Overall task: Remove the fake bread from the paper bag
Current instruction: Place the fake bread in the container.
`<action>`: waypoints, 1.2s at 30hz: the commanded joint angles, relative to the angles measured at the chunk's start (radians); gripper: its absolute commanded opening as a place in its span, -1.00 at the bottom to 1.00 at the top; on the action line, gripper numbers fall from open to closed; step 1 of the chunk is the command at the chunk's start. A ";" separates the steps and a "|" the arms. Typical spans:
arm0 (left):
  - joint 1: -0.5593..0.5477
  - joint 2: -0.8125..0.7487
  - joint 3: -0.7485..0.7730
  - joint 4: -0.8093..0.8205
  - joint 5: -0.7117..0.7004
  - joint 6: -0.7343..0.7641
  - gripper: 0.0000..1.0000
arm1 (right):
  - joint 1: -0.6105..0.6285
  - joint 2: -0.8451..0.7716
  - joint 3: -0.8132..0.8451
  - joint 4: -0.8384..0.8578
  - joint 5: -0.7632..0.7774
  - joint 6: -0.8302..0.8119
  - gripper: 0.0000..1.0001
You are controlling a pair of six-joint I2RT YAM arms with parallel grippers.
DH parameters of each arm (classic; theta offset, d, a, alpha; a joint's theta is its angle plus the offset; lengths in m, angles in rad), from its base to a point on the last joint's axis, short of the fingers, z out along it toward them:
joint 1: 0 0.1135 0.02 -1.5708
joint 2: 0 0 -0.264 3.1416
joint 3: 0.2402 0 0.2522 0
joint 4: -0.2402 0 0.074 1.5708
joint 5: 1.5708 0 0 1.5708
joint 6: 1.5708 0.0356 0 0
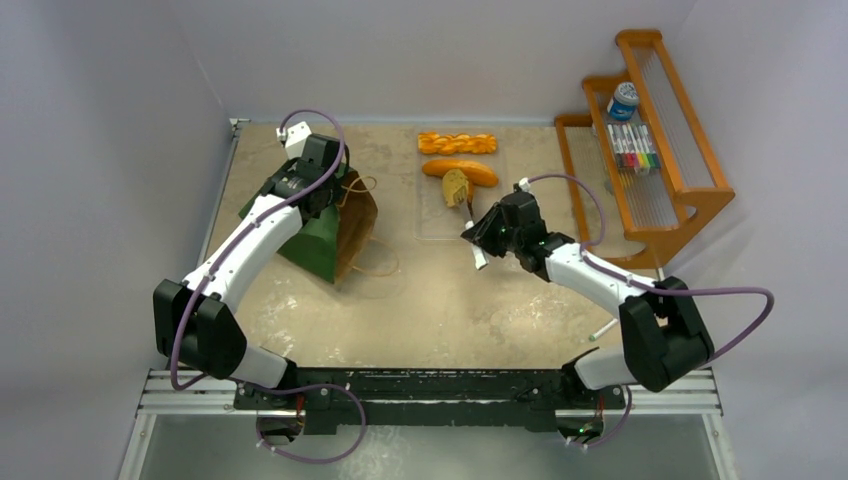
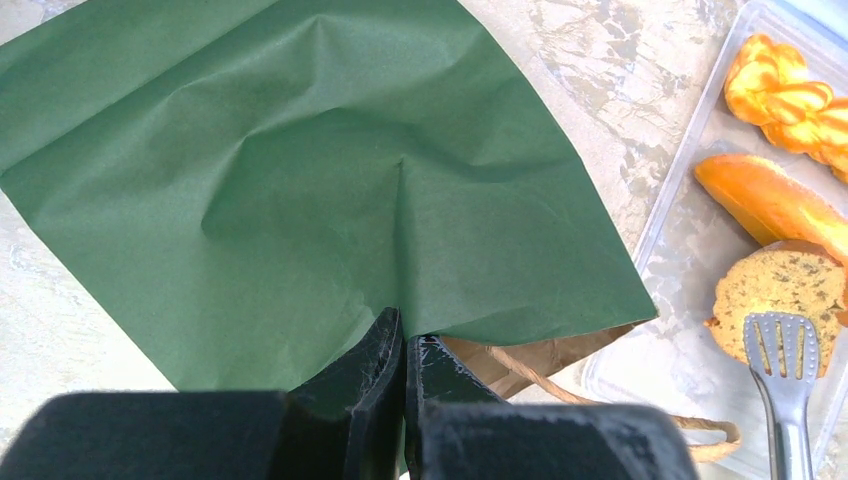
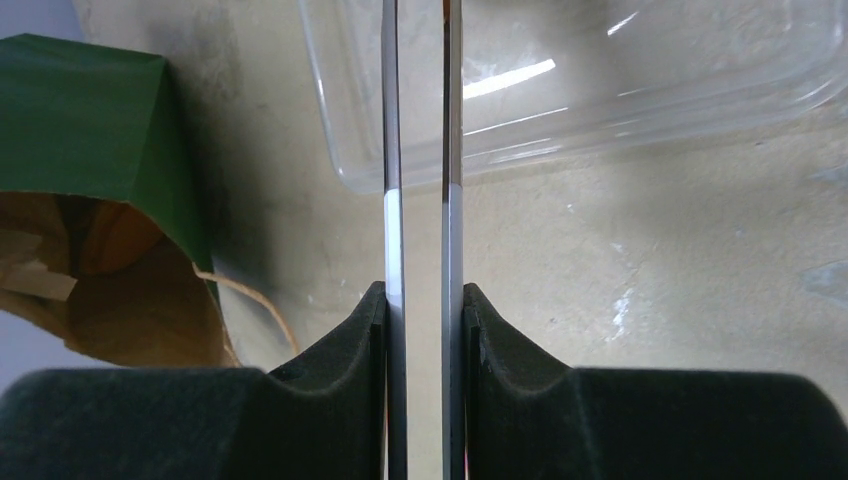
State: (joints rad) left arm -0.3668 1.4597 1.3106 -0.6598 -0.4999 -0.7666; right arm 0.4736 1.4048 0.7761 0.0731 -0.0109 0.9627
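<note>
The fake bread point(image 1: 458, 168) lies in a clear tray point(image 1: 432, 222) at the far middle of the bench point(image 1: 450, 300). There are three pieces: a braided stick point(image 1: 457, 143) farthest back, an orange loaf point(image 1: 462, 170) just in front of it, and a round speckled slice point(image 1: 456, 186) touching the loaf's near side. All three are outside the paper bag point(image 1: 318, 240), which lies on its side at the left of the bench. Its brown-lined mouth faces the tray and a cord handle point(image 1: 378, 268) trails on the surface. The left tool point(image 2: 403, 345) is pressed together on the green paper at the bag's mouth edge, with creases running out from the pinch; the bread sits well to its right. The right tool point(image 3: 425, 300) is clamped on a pair of metal tongs point(image 1: 473, 232), both flat arms squeezed between its fingers. It sits just in front of the tray, near the slice. From the left wrist the tongs' slotted head overlaps the slice's near edge, though whether they touch cannot be told. A wooden rack point(image 1: 690, 190) stands at the far right.
</note>
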 commanded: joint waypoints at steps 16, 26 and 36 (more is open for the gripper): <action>0.008 -0.059 0.008 0.049 0.027 0.005 -1.00 | 0.120 -0.024 0.000 0.088 -0.044 0.155 -1.00; 0.007 -0.055 0.011 0.051 0.032 0.025 -1.00 | 0.122 0.036 -0.031 0.134 -0.044 0.196 -0.94; 0.008 -0.049 0.013 0.056 0.034 0.032 -1.00 | 0.125 0.048 -0.032 0.134 -0.066 0.182 -0.22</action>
State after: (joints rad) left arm -0.3668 1.4429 1.3106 -0.6525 -0.4706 -0.7456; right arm 0.5957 1.4704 0.7433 0.1768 -0.0742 1.1446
